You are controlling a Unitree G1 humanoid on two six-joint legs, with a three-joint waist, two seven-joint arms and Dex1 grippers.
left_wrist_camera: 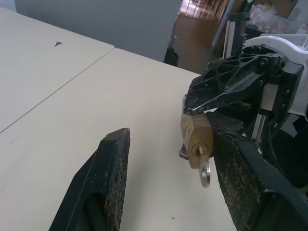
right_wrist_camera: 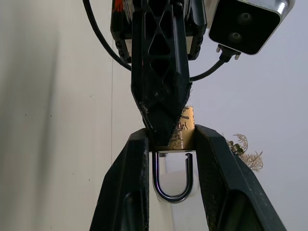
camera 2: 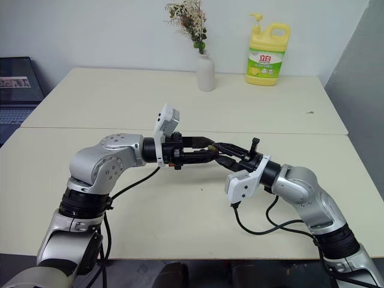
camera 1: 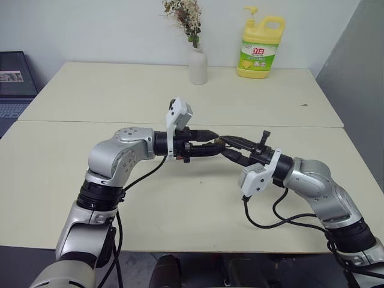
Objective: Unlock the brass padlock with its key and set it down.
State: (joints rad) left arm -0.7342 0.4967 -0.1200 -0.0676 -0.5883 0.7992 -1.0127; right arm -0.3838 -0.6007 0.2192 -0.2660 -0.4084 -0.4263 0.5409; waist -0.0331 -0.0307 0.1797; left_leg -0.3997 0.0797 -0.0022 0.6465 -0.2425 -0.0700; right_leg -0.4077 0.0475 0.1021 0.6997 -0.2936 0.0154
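The left gripper [left_wrist_camera: 163,187] has its fingers spread around the key [left_wrist_camera: 205,172], not yet pinching it. The key sticks out of the padlock [left_wrist_camera: 196,139], held up above the worktop [camera 1: 180,204]. The right gripper [right_wrist_camera: 171,144] pinches the padlock. If the left fingers close crooked, they could push the padlock out of that pinch and it might drop.
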